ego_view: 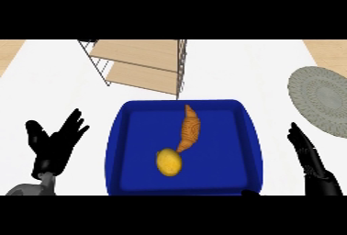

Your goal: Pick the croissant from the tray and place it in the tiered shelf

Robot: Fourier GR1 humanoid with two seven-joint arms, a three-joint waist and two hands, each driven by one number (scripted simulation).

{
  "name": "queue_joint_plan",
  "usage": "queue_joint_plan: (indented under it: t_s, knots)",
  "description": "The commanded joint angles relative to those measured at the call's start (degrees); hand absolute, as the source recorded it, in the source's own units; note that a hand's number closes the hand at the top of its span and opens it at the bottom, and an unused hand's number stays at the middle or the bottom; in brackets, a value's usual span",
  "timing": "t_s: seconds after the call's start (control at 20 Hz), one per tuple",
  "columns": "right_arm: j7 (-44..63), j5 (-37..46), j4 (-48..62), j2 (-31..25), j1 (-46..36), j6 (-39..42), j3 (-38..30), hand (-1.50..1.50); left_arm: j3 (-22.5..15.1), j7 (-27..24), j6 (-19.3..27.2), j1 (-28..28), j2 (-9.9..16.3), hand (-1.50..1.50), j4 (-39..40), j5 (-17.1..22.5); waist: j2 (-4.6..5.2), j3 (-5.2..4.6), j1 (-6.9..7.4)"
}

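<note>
Nearest you, at the desk's (224,69) near edge, both hands sit idle: the left hand (54,140) toward the near-left corner with its fingers spread apart and straight, holding nothing, and the right hand (310,158) toward the near-right corner, seen edge-on, fingers straight and together, also holding nothing.

Between them lies one blue tray (116,151), and in it two things. The closer is one round yellow lemon (169,162); touching it at its far side is the one croissant (190,128), lying flat and stretched away from you toward the tray's far edge.

Expect the croissant to be light, soft and flaky, so it would likely crush or crumble if squeezed. You would do best to take it across its thick middle, from the sides, well clear of the lemon at its near tip; the thin far tip looks a poor hold.

Off to the right edge rests one round grey mat (322,98). Farthest, toward the far-left, stands the one tiered shelf (139,62), with two wooden levels showing in a wire frame.
</note>
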Motion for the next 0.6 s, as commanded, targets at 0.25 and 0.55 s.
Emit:
queue_joint_plan:
  t_s: [0.25,0.55]
  knots:
    - [32.8,28.6,-6.1,8.3,-4.9,-7.4,12.3,-1.50,-0.5,2.6,0.1,-0.8,-1.2,0.00,1.2,-1.2,0.89,1.28,1.61]
    - [51.5,40.2,0.7,15.0,-18.1,2.5,9.7,-1.50,-0.1,2.4,-1.9,0.1,-1.2,0.00,0.4,-1.3,0.91,1.37,1.98]
